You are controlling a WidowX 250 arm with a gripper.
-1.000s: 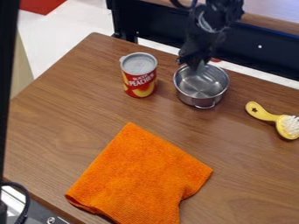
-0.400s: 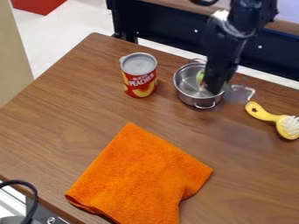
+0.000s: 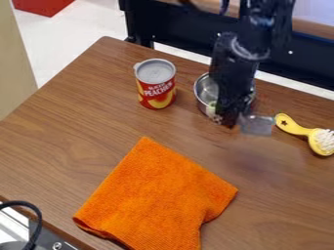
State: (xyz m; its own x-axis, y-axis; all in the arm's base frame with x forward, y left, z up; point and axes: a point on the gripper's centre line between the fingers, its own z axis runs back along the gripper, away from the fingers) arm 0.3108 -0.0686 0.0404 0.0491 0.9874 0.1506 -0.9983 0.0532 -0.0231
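Observation:
The black gripper [image 3: 233, 117] hangs from the top edge over the front right part of a small metal pot [image 3: 205, 92]. It is closed on a small utensil: a pale, greenish tip stands at the pot's front left and a grey, see-through tip lies right of the pot, above the table. Whether either touches the pot cannot be told. The arm hides much of the pot's middle and right side. Left of the pot, a red and yellow can of peaches [image 3: 156, 84] stands upright.
An orange cloth [image 3: 156, 197] lies at the front of the wooden table [image 3: 58, 141]. A yellow brush [image 3: 300, 128] with white bristles rests at the right. Beyond the table's back edge runs a dark metal frame [image 3: 176, 36].
The gripper first swung right from the pot's back, and both ends of the utensil it holds came into view. Since then it has moved toward the front and slightly left. Pot, can, cloth and brush have stayed put.

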